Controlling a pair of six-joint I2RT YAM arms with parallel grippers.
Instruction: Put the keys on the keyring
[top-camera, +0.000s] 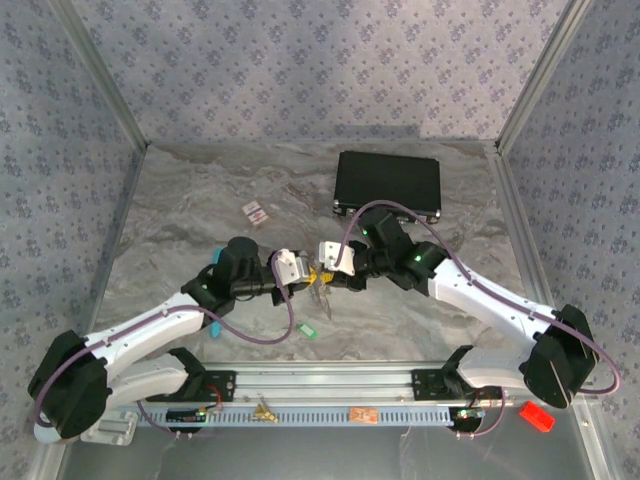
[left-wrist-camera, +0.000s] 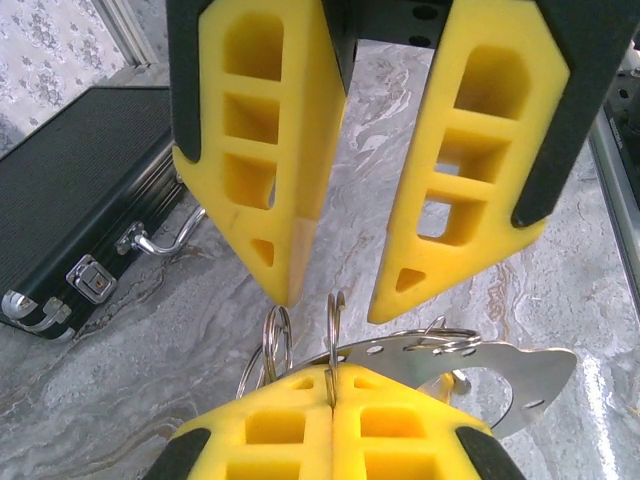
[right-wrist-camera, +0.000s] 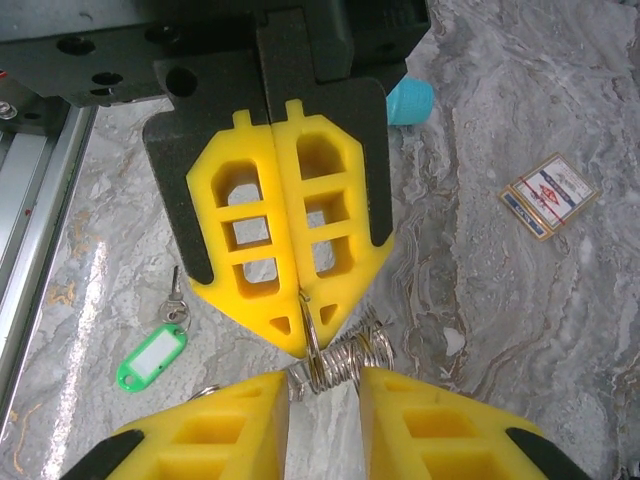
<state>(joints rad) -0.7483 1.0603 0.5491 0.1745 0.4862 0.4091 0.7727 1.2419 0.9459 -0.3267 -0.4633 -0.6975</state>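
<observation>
Left gripper (right-wrist-camera: 298, 325) pinched fully shut on a thin wire loop of the keyring (left-wrist-camera: 545, 368), centre of top view; right gripper (right-wrist-camera: 325, 388) jaws part open, straddling the coiled rings, contact unclear; green-tagged key (right-wrist-camera: 152, 357) on table, lower centre; keyring likely light, stiff, springy, slippery; take the flat plate's edge, 1 firm pinch.

Grey marbled table (top-camera: 180, 235) bears a black case (top-camera: 388, 186), card (top-camera: 256, 212), green-tagged key (top-camera: 308, 328).
</observation>
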